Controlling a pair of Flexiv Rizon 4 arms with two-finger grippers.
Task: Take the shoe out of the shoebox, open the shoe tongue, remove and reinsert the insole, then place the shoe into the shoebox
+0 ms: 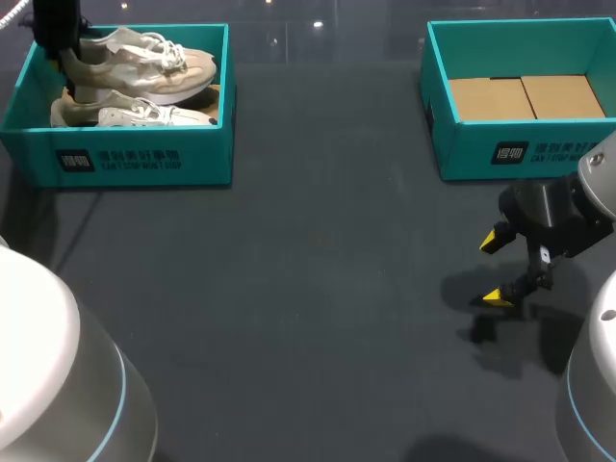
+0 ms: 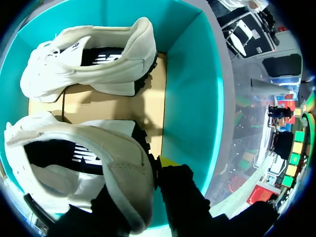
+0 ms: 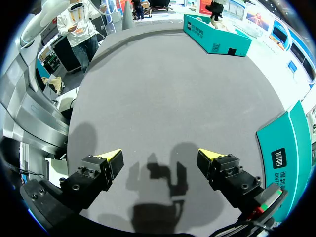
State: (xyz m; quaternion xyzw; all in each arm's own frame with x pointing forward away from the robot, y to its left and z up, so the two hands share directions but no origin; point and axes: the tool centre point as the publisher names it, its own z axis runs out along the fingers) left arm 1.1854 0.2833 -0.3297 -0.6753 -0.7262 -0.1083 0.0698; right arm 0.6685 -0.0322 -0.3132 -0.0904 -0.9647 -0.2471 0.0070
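Two shoeboxes stand on the flat dark grey table (image 1: 318, 289), well apart from each other. The left shoebox (image 1: 144, 159) is an open teal cardboard box with black print on its front wall, and it holds both shoes. The right shoebox (image 1: 481, 154) is teal too, and only its brown cardboard floor (image 1: 529, 96) shows inside.

The held shoe (image 1: 144, 58) is a cream lace-up sneaker with a dark lining. It lies at the back of the left shoebox, with its toe pointing toward the middle of the table. The second shoe (image 1: 135, 115), the same cream kind, lies just in front of it by the front wall.

The left gripper (image 1: 56, 34) is black and reaches down into the back corner of the left shoebox, at the heel of the held shoe. In the left wrist view the left gripper (image 2: 140, 180) grips that heel – one black finger sits inside the held shoe (image 2: 74, 143) and the other sits outside, its yellow tip (image 2: 168, 160) against the heel. The second shoe (image 2: 98, 69) lies ahead of it, and the teal wall of the left shoebox (image 2: 192, 98) stands beside them.

The right gripper (image 1: 496, 268) hangs over bare table, in front of the right shoebox. Its fingers are spread wide with nothing between them – the right wrist view shows the right gripper (image 3: 160, 158) above its own shadow on the table (image 3: 173, 98), with the right shoebox (image 3: 284, 148) beside it.
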